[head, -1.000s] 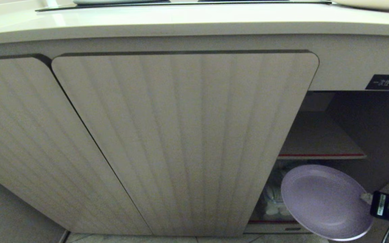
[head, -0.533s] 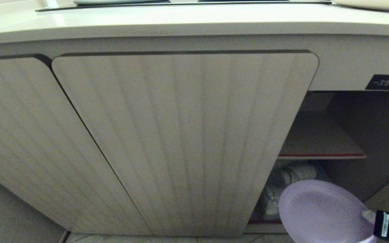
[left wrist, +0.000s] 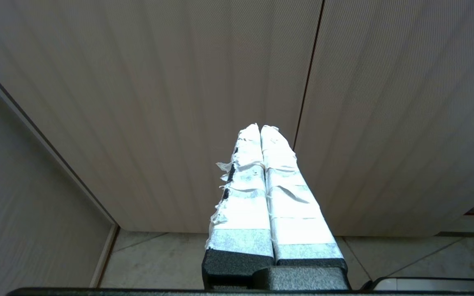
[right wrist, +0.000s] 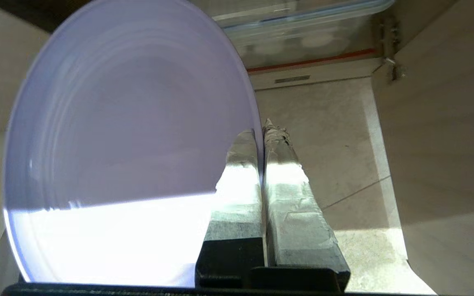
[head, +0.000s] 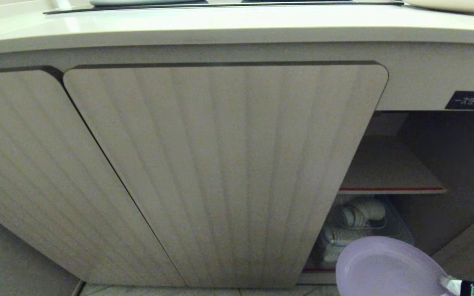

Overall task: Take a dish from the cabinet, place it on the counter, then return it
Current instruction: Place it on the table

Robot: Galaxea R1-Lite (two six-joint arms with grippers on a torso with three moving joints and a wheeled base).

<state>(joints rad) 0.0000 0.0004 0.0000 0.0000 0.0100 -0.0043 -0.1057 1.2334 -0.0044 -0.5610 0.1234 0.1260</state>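
Plate (head: pixel 385 267) first, since it sits nearest: the lavender dish hangs low at the right of the head view, in front of the open cabinet (head: pixel 426 164) and clear of its shelf, pinched by its rim in the right pincer (right wrist: pixel 261 131). That pincer is clenched on the plate's edge, one taped finger on each face, so the plate is carried nearly on edge rather than flat (a rim grip probably being the only hold a shallow plate offers two narrow fingers). Below it the wrist view shows tiled floor (right wrist: pixel 335 135), so the plate is held in the air, not resting on anything.

The left pincer (left wrist: pixel 260 127) is parked facing the closed ribbed doors, its taped fingers pressed together and holding nothing; it has no part in this step.

Just behind the plate, on the cabinet's bottom level, lies a clear lidded box (head: pixel 385 230) with white crockery, apart from the plate. Above that is the bare inner shelf (head: pixel 385 172) with a red front edge, and to its right a small black label (head: pixel 471 100). The ribbed door (head: pixel 228 172) beside the opening stands shut.

Farthest, along the top of the head view, runs the table (head: pixel 237 24) with a dark cooktop edge. My judgement is that the plate is out of the cabinet and must be lifted well up to reach that surface.
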